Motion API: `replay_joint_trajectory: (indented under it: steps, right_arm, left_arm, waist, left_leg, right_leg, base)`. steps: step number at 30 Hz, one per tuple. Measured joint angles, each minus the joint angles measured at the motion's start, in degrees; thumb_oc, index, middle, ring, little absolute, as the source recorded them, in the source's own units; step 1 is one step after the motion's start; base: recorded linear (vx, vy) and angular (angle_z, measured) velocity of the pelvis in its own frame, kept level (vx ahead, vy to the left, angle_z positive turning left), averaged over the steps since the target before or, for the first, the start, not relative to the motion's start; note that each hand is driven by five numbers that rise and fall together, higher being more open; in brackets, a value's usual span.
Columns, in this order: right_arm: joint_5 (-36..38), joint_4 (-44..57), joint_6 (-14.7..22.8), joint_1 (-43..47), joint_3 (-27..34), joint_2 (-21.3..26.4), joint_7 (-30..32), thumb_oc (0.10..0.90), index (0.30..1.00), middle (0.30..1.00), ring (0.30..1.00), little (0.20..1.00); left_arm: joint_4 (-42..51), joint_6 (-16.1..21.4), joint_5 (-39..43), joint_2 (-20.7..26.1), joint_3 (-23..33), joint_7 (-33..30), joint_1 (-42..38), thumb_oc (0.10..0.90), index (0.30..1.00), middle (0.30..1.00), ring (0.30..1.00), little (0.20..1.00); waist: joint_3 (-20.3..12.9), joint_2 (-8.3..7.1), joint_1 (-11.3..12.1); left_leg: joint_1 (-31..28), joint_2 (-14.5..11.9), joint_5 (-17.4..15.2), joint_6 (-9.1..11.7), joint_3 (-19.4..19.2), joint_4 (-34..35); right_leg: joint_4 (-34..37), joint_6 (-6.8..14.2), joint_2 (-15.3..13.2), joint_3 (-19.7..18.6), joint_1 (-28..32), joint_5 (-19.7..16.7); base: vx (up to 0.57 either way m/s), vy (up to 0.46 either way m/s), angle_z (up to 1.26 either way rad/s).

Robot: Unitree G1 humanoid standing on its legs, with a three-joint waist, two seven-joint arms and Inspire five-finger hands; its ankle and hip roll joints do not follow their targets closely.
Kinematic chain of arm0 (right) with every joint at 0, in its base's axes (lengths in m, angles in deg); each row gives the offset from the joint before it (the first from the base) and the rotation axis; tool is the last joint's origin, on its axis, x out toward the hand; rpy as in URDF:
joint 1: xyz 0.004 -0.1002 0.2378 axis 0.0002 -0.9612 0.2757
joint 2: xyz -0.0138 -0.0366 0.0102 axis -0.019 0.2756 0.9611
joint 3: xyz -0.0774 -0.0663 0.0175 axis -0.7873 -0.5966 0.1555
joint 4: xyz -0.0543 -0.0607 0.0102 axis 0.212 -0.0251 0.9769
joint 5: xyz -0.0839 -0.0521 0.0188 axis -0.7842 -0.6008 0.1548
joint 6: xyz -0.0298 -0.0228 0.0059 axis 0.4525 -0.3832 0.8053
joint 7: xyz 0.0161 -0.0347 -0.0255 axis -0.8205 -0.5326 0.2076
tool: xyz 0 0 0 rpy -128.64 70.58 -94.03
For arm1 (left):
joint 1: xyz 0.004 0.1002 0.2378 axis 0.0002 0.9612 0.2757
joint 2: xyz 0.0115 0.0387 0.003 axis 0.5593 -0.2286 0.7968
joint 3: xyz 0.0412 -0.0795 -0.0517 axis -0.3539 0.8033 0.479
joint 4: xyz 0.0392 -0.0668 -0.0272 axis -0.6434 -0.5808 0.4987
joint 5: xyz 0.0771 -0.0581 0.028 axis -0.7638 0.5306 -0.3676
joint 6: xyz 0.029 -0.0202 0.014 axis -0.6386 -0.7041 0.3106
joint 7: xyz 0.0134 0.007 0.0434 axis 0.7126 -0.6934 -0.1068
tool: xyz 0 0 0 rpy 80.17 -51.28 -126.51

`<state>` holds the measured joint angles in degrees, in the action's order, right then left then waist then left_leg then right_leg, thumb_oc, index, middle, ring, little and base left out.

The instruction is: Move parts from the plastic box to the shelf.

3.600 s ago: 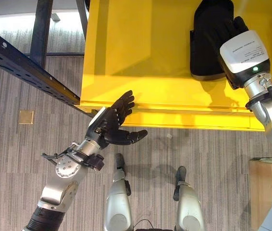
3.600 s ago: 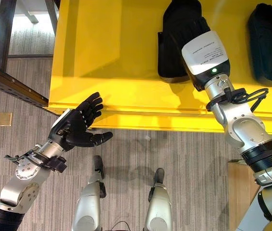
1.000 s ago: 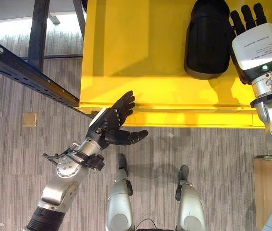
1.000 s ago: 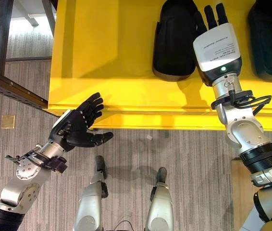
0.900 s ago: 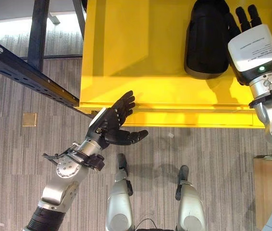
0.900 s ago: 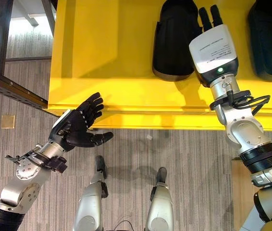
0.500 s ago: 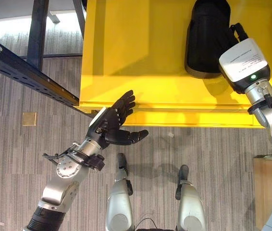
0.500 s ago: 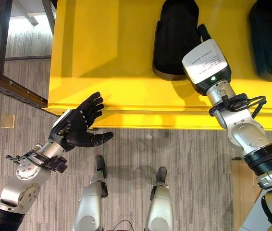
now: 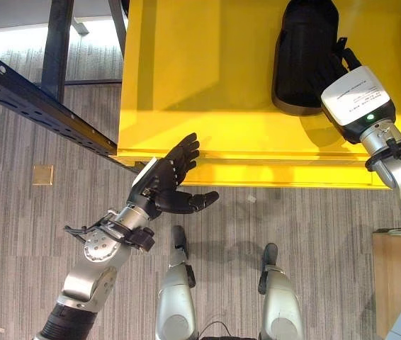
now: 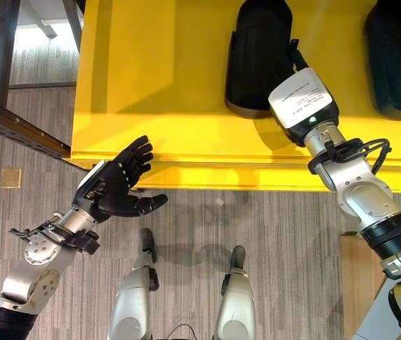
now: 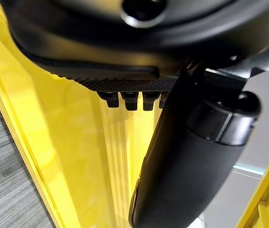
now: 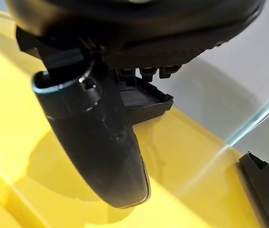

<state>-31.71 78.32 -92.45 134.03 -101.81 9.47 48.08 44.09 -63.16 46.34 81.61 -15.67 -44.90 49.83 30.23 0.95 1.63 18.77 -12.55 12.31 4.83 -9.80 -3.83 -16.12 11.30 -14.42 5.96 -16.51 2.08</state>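
Fingers of the left hand (image 9: 165,180) are straight and spread, thumb held out to the right, palm empty; the hand hangs over the grey carpet floor (image 9: 16,234), just near of the front lip of the yellow plastic box (image 9: 200,85). Its fingertips reach level with the box's near rim without visible contact. In the left wrist view the fingertips (image 11: 125,99) show as a straight row against the box's yellow wall (image 11: 53,137), and nothing lies between them and the thumb.

Right hand (image 10: 294,71) is over the flat yellow surface, at the right edge of a black part (image 10: 257,57) that lies on the yellow surface toward the far side. Its white-covered back faces up and hides most of the fingers; one dark finger shows past the far edge of the cover, against the part. In the right wrist view the thumb (image 12: 96,142) stands clear in front, and the short fingertips (image 12: 146,71) sit just above the ribbed edge of the black part (image 12: 141,97). Whether the fingers grip the part or merely rest beside it cannot be told.

A second black part (image 10: 397,60) lies on the yellow surface well to the right of the first, apart from the hand. A dark perforated metal beam (image 9: 37,106) crosses the floor at the left, running up to the box's near left corner. A wooden surface (image 9: 399,276) shows at the near right.
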Motion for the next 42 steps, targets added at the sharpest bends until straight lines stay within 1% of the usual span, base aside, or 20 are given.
replay_joint_trajectory:
  steps: [10, 14, 21, 25, 30, 42]
  right_arm:
    - [0.0, 0.0, -0.3, 0.0, 0.0, 0.2, 0.0, 0.9, 1.0, 1.0, 1.0, 1.0]
    - [0.0, 0.0, -2.3, 0.0, 0.0, 0.2, 0.0, 0.9, 1.0, 1.0, 1.0, 1.0]
    - [-1.0, 0.0, -3.8, -0.1, 0.0, 0.2, -0.3, 0.9, 1.0, 1.0, 1.0, 1.0]
    - [-1.0, 0.0, -3.9, -0.1, 0.0, 0.2, -0.3, 0.9, 1.0, 1.0, 1.0, 1.0]
    - [-1.0, -0.1, -4.2, -0.1, 0.0, 0.2, -2.5, 0.9, 1.0, 1.0, 1.0, 1.0]
    - [-1.1, -0.2, -5.1, -0.1, 0.0, 0.3, -4.5, 0.9, 1.0, 1.0, 1.0, 1.0]
  left_arm:
    - [-0.1, 0.0, 0.0, 0.0, -0.1, 0.0, 0.0, 0.9, 1.0, 1.0, 1.0, 1.0]
    - [-0.2, 0.2, 0.0, 0.0, -0.1, 0.0, 0.0, 0.9, 1.0, 1.0, 1.0, 1.0]
    - [-0.3, 0.3, 0.0, 0.0, -0.1, 0.0, 0.0, 0.9, 1.0, 1.0, 1.0, 1.0]
    - [-0.3, 0.3, 0.0, 0.0, -0.1, 0.0, 0.0, 0.9, 1.0, 1.0, 1.0, 1.0]
    - [-0.3, 0.3, 0.0, 0.0, -0.1, 0.1, 0.0, 0.9, 1.0, 1.0, 1.0, 1.0]
    - [-0.3, 0.3, 0.0, 0.0, -0.1, 0.1, 0.0, 0.9, 1.0, 1.0, 1.0, 1.0]
  waist:
    - [0.0, -0.06, 0.0]
    - [0.0, -0.07, -0.1]
    - [0.0, -0.08, -0.1]
    - [0.0, -0.08, -0.1]
    - [0.0, -0.08, -0.1]
    - [0.0, -0.1, -0.1]
  left_leg:
    - [0.0, 0.0, 0.0, 0.0, 0.0, -0.2]
    - [0.0, -0.1, 0.0, 0.0, 0.0, -0.2]
    - [0.0, -0.1, 0.0, 0.0, 0.0, -0.2]
    - [0.0, -0.1, 0.0, 0.0, 0.0, -0.2]
    - [0.0, -0.1, 0.0, 0.0, 0.0, -0.2]
    - [0.0, -0.2, 0.0, 0.0, 0.0, -0.2]
  right_leg:
    - [-0.1, 0.0, 0.0, 0.0, 0.0, 0.0]
    - [-0.1, 0.0, 0.1, 0.0, 0.0, 0.0]
    - [-0.1, 0.0, 0.1, -0.1, 0.0, 0.0]
    - [-0.1, -0.1, 0.1, 0.0, 0.0, 0.0]
    - [-0.1, -0.1, 0.1, -0.1, 0.0, 0.0]
    - [-0.1, -0.1, 0.1, -0.1, 0.0, 0.0]
  base:
    - [0.0, 0.0, 0.0]
    - [0.0, 0.0, 0.0]
    - [0.0, 0.0, 0.0]
    - [0.0, 0.0, 0.0]
    - [0.0, 0.0, 0.0]
    - [0.0, 0.0, 0.0]
